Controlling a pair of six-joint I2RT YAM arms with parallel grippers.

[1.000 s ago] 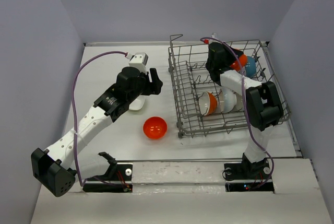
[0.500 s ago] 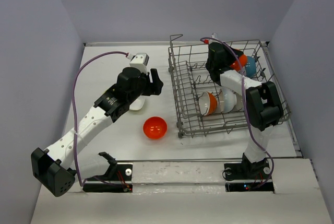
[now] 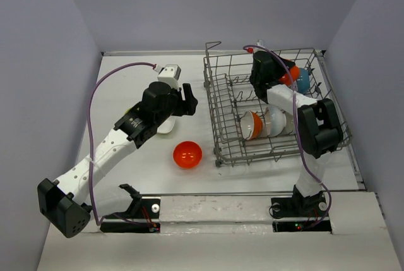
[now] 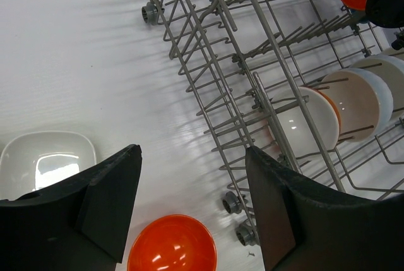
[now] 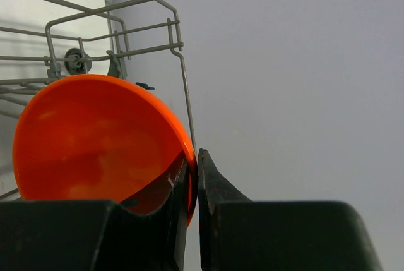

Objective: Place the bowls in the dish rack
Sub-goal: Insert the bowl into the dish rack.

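The grey wire dish rack stands at the right. My right gripper hangs over its far end, shut on the rim of an orange-red bowl held on edge beside a blue bowl. Upright in the rack's near rows are an orange-and-white bowl and white bowls. My left gripper is open and empty above the table, left of the rack. Below it lies a second orange-red bowl, mouth up. A squarish white bowl sits to its left, half hidden by my arm in the top view.
The rack's small wheels and raised corner handle face my left gripper. Grey walls close the table on three sides. Bare white tabletop lies left of my left arm.
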